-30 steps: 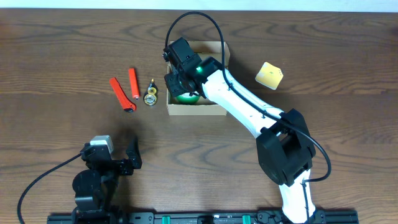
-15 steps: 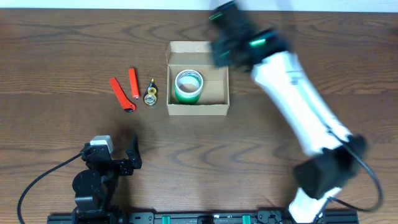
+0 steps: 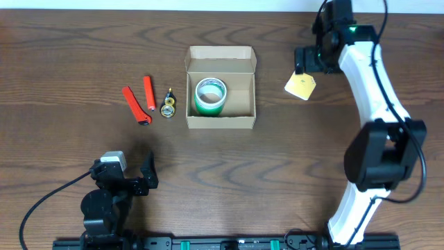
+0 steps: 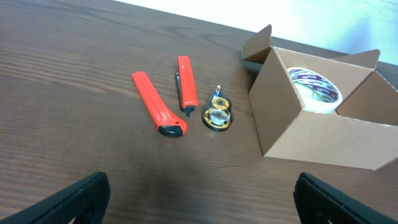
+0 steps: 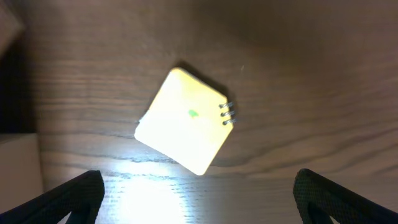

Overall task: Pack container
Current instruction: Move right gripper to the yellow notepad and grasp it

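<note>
The container (image 3: 220, 118), an open tan cardboard box, stands at the table's middle with a green tape roll (image 3: 210, 96) lying inside. In the left wrist view the container (image 4: 323, 134) shows the same tape roll (image 4: 314, 88) behind its near wall. My right gripper (image 3: 304, 67) hangs open just above a yellow pad (image 3: 300, 86) to the right of the box. In the right wrist view the yellow pad (image 5: 185, 121) lies ahead of the right gripper (image 5: 199, 208), with nothing between the fingers. My left gripper (image 3: 147, 173) rests open near the front left, holding nothing.
Left of the box lie a red cutter (image 3: 136, 105), a red pen (image 3: 148, 93) and a small clear tape dispenser (image 3: 167, 107). The left wrist view shows the cutter (image 4: 158, 112), pen (image 4: 185, 84) and dispenser (image 4: 217, 116) on bare wood ahead of the left gripper (image 4: 199, 208).
My right gripper let go of the green tape roll inside the box, opened wide and swung right to above the yellow pad. The left arm has not moved.
</note>
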You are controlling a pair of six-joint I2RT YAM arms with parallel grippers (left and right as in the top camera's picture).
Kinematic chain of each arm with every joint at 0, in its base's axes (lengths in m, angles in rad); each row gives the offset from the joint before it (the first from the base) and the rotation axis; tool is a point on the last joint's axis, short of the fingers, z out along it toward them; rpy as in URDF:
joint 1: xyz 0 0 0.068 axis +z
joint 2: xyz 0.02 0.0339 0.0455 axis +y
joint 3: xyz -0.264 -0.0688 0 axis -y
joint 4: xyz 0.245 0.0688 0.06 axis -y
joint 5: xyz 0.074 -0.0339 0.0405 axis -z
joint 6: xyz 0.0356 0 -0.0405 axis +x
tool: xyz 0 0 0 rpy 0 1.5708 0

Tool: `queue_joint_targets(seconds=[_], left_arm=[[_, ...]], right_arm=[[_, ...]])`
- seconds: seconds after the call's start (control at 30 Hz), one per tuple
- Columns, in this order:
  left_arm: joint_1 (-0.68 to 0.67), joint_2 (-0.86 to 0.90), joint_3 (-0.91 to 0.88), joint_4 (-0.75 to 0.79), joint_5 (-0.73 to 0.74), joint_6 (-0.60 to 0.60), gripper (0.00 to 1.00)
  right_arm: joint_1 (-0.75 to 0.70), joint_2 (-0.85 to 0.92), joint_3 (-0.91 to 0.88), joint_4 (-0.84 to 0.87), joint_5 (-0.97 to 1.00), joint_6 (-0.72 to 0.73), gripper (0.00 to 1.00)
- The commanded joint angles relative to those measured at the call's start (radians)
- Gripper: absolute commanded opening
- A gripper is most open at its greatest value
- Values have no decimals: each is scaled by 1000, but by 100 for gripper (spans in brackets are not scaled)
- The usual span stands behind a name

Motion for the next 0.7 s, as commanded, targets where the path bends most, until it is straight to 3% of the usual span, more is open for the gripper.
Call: queue_joint_targets(seconds=[0.0, 0.2, 0.67], left_arm=[[2, -5, -21, -3, 3, -6, 95], [2, -5, -21, -3, 3, -6, 95], [2, -5, -21, -3, 3, -6, 95]], right_arm=[[-8, 43, -2, 0, 34, 195, 99], [10, 118, -2, 28, 108, 451, 99], [13, 226, -2, 111, 25, 489, 99]])
